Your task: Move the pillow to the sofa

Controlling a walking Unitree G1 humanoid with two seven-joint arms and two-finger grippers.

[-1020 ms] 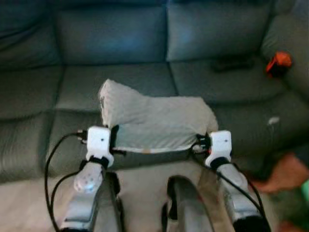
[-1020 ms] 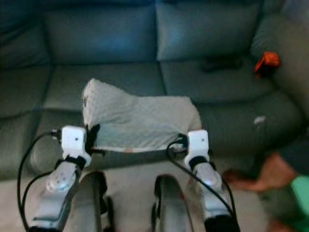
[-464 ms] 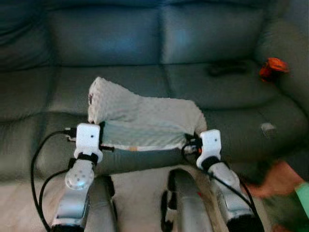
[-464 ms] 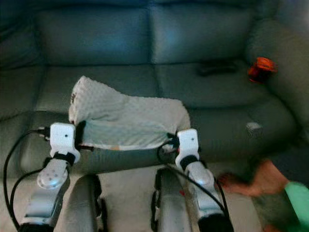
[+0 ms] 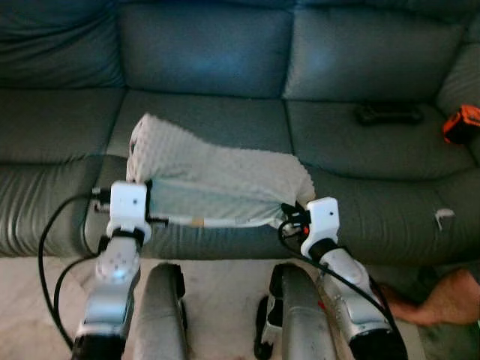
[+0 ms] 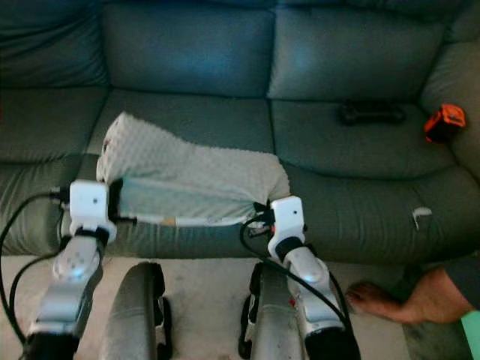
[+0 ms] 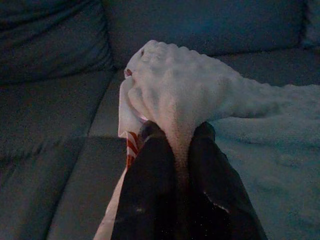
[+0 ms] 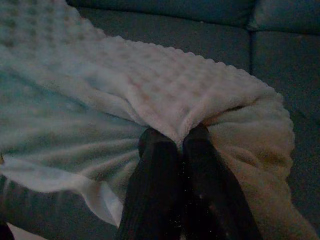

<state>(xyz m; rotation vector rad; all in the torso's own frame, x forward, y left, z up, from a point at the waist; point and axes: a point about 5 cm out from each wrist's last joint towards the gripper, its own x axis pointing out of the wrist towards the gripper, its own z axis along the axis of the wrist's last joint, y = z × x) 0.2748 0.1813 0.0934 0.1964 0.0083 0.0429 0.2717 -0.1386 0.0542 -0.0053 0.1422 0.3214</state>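
I am at the placing step: my left gripper [image 7: 175, 145] and right gripper [image 8: 175, 145] each pinch a corner of the nubbly white pillow [image 5: 217, 176], fingers clamped tight on fabric. It stretches across mid-frame over the grey sofa [image 5: 352, 60] seat (front edge overhanging). Next, I judge, lower and let go.
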